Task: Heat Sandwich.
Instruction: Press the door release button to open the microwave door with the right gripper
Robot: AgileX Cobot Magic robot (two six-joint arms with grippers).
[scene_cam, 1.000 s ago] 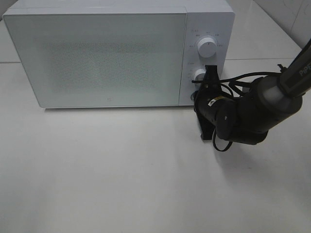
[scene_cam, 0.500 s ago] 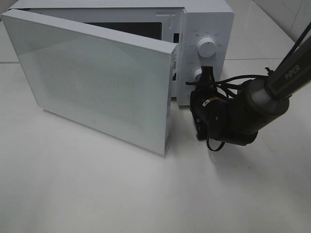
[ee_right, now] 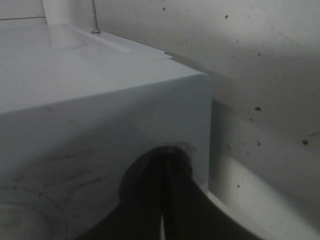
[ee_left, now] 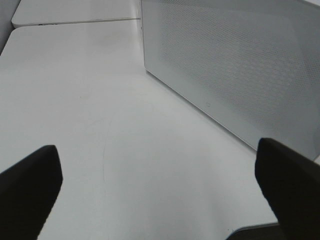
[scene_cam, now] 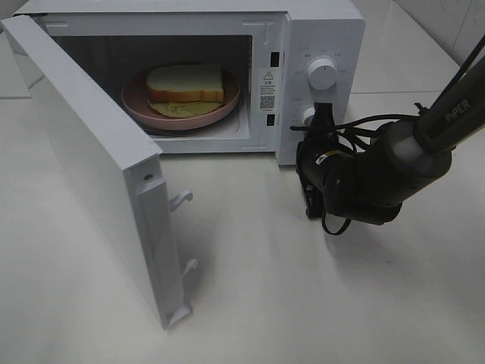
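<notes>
While the sandwich [scene_cam: 186, 82] lies on its pink plate [scene_cam: 226, 109] inside the open-doored microwave [scene_cam: 326, 30], heating seems yet to come — right gripper [scene_cam: 323, 111] closed and empty by the lower knob [scene_cam: 308, 116], left gripper [ee_left: 160, 192] spread wide, holding nothing.

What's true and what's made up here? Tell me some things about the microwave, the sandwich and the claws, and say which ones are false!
1. The sandwich sits on a pink plate inside the microwave. True.
2. The microwave's door is closed. False: it is swung wide open.
3. The left claw is holding the sandwich. False: it is open and empty, above the table beside the door.
4. The right claw is shut, right by the lower knob. True.
</notes>
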